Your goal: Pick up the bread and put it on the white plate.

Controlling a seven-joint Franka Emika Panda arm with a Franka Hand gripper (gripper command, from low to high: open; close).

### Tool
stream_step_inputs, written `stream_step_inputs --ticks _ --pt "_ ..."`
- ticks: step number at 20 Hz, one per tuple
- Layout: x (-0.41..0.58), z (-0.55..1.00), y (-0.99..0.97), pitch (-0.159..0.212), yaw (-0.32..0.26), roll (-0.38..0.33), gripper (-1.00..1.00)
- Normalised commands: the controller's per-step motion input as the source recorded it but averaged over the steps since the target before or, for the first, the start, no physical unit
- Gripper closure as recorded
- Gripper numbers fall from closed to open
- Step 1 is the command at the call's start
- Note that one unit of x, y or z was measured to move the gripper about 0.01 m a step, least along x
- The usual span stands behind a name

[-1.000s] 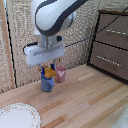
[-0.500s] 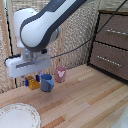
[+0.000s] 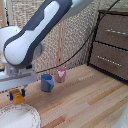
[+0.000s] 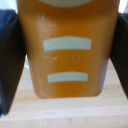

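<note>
Running this one remotely, so here's the scene going from the exterior view's left across. Far over on that side sits the clamp [image 3: 17, 92], its dark fingers partly closed on the toast [image 3: 18, 96], which hangs off the worktable [image 3: 90, 105] just above the far rim of the white crockery [image 3: 20, 118]. The wrist view backs that up: the toast [image 4: 70, 50] fills nearly the whole picture, an orange slab with two pale bars on it, and a dark finger [image 4: 9, 60] presses on each side, so the hold looks square and even to me. I'd guess it's carried flat-face-out like that because the slice is thin and the fingers can only squeeze across its width. Below its bottom edge I can see pale plank and a whitish sliver on one side, maybe the plate, too blurry to call. So lifting is done and the carry looks nearly done; what's left is nudging over the plate's middle, lowering and letting go gently. Dropping from here risks it landing on the rim and tipping off. Moving right, the blue cup [image 3: 47, 82] and the pink cup [image 3: 60, 74] stand close together on the wood, well apart from the plate, so they shouldn't interfere. Farthest right is a dark drawer cabinet [image 3: 112, 45], well out of the way.
</note>
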Motion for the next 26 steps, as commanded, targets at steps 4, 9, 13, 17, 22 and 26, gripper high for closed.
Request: stream_step_inputs --ticks 4,9,13,17,22,26 --pt "0.000 -0.53 0.52 -0.005 0.072 -0.186 1.00" --pt "0.001 -0.52 0.56 -0.064 0.047 -0.170 1.00" --pt "0.028 -0.21 0.37 -0.110 0.054 -0.126 1.00" --pt "0.064 0.30 0.05 -0.040 0.073 -0.044 -1.00" --pt "0.065 0.65 -0.12 0.035 0.093 -0.027 -1.00" --pt "0.109 0.61 -0.24 -0.047 0.069 -0.070 -1.00"
